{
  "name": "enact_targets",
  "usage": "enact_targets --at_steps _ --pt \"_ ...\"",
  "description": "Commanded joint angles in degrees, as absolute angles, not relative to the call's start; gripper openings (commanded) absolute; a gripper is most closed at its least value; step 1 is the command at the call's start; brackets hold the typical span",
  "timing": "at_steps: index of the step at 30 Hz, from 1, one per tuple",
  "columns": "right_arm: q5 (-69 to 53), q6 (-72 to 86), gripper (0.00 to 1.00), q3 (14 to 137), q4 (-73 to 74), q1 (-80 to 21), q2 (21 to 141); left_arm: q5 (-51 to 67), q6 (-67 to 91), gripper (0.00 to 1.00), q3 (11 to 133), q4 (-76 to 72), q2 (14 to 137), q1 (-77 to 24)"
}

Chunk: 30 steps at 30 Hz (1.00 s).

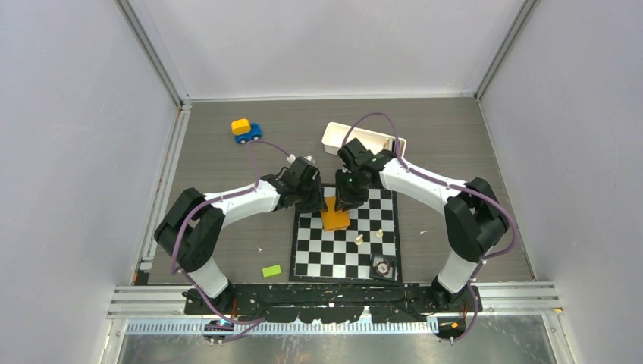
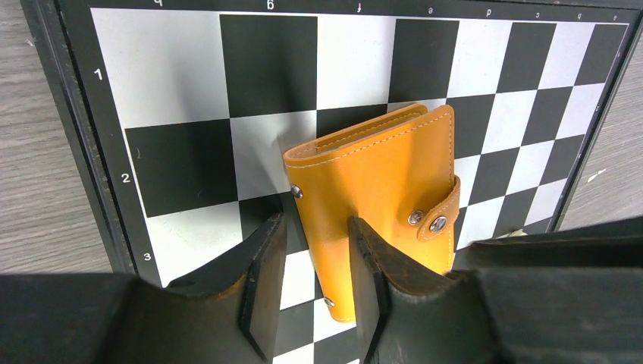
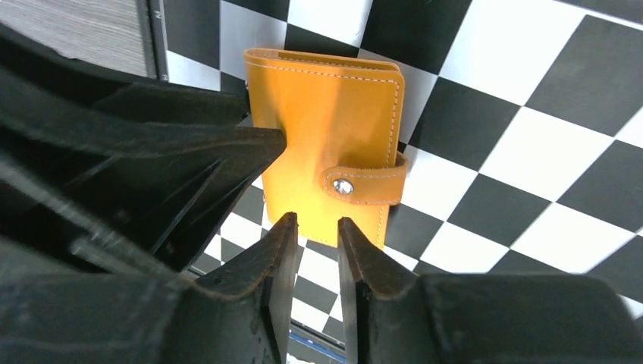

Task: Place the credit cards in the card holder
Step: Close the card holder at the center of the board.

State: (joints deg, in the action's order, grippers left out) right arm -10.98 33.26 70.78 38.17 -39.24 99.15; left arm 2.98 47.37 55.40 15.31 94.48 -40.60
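Orange-tan leather fold-over wallet [image 1: 335, 215] lies flat in the upper-left corner of the black-and-white chessboard [image 1: 356, 254], at frame centre in the top view. It is closed, with the strap unfastened from its round metal snap [image 3: 343, 186]. Its long axis runs up-down the frame, away from the arm bases.

No credit cards visible in any view.

Left gripper [image 2: 317, 227] sits at the wallet's left edge, fingers moderately apart and straddling that edge. One finger is over the board, the other over the leather. Can't tell if they touch; nothing lifted.

Right gripper [image 3: 315, 224] is at the wallet's upper right in the top view. Its fingers are only a narrow slit apart, tips at the short edge, gripping nothing.

Both arms reach forward, wrists pitched down, about equally near. My read: the snap is already undone, and it sits on the right arm's side.
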Motion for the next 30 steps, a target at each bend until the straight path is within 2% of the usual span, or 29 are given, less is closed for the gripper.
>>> enact_targets --at_steps 1,10,13,21,30 --pt "-10.7 31.9 0.34 73.4 40.7 -37.1 94.0 1.8 45.7 0.37 56.0 18.0 92.8 -40.8" --pt "-12.7 30.7 0.39 71.8 38.9 -35.3 95.2 2.1 45.7 0.37 55.9 18.0 92.9 -40.8" --pt "-9.7 30.7 0.41 72.7 39.5 -36.4 94.8 2.2 45.7 0.37 55.9 17.9 93.1 -40.8" --pt "-4.3 32.1 0.3 75.0 41.9 -40.0 98.0 2.6 45.9 0.37 55.9 17.7 93.4 -40.8" --pt "-0.2 31.7 0.36 76.8 42.9 -42.3 100.9 2.7 46.0 0.37 55.8 17.4 93.3 -40.8"
